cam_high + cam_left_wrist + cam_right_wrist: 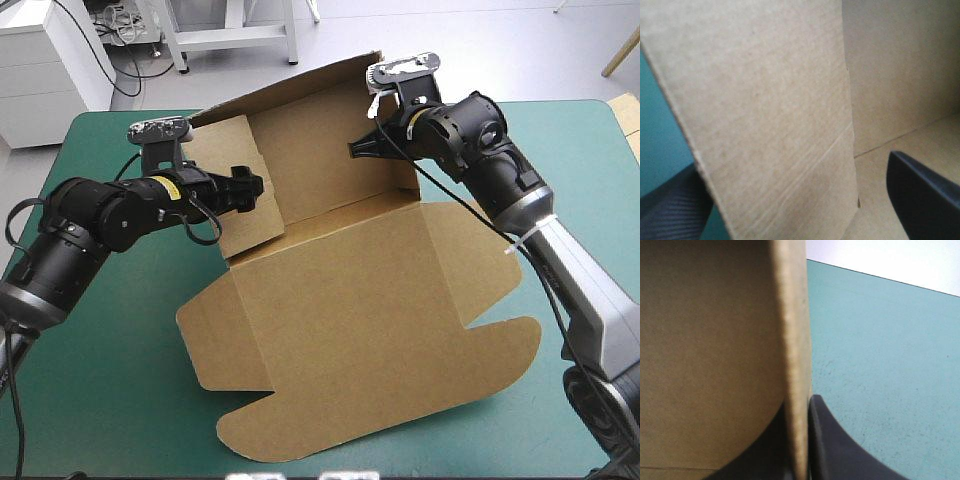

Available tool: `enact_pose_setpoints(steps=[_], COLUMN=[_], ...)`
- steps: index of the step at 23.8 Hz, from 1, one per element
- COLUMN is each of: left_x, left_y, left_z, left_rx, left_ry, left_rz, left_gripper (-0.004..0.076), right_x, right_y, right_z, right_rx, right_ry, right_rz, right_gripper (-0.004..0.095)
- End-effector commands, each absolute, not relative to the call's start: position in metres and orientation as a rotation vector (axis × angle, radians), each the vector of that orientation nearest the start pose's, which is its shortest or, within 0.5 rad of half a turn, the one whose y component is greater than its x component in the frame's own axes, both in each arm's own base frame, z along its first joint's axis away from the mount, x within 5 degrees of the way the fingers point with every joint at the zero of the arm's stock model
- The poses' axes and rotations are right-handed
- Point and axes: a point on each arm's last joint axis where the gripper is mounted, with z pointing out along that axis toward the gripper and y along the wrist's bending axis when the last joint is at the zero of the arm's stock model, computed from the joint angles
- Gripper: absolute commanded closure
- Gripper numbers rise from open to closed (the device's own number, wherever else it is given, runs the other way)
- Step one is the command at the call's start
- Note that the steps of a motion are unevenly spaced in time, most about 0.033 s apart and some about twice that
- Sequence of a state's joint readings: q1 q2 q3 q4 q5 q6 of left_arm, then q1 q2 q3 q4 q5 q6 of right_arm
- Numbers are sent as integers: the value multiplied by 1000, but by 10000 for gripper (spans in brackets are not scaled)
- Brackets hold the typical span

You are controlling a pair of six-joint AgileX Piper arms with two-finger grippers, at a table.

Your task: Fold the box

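The brown box [350,310] lies as a cut sheet on the teal-green cover, its wide lid panel flat toward the front. The back wall [320,150] stands raised, and a side flap [250,230] stands up at its left end. My left gripper [250,190] is open astride that flap. In the left wrist view the flap [770,115] runs between my gripper's [792,162] two spread fingers. My right gripper [362,148] is shut on the back wall's right edge. In the right wrist view the board's edge [795,340] sits pinched in my gripper [799,412].
Bare teal-green cover [90,400] lies left of the box and along the front and right [580,160]. A pale strip of board [627,112] shows at the table's far right edge. The box floor [930,135] lies ahead of the left gripper.
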State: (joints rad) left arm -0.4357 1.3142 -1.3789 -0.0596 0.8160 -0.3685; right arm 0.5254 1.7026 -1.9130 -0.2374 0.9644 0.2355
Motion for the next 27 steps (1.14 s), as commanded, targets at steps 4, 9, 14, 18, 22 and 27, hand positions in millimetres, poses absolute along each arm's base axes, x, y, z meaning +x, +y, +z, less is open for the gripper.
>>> enact_pose_setpoints(steps=[4, 9, 14, 18, 22, 27], left_x=[265, 274, 278, 281, 282, 304], left_y=[-134, -138, -139, -138, -139, -147], left_z=[412, 403, 411, 414, 418, 408], left_rx=[-53, -50, -45, -17, -19, 17], left_ry=[2219, 2236, 2157, 2107, 2064, 2168], left_rz=[-568, -552, -576, -536, -561, -455], left_gripper=[69, 69, 255, 724, 732, 732], right_x=[323, 324, 324, 324, 323, 327], right_y=[173, 172, 170, 169, 168, 164], right_z=[474, 474, 474, 473, 470, 455], right_rx=[-306, -308, -312, -309, -309, -297], right_ry=[2016, 2013, 2014, 2031, 2063, 2183], right_rz=[241, 228, 198, 187, 174, 107], right_gripper=[922, 922, 922, 924, 924, 924])
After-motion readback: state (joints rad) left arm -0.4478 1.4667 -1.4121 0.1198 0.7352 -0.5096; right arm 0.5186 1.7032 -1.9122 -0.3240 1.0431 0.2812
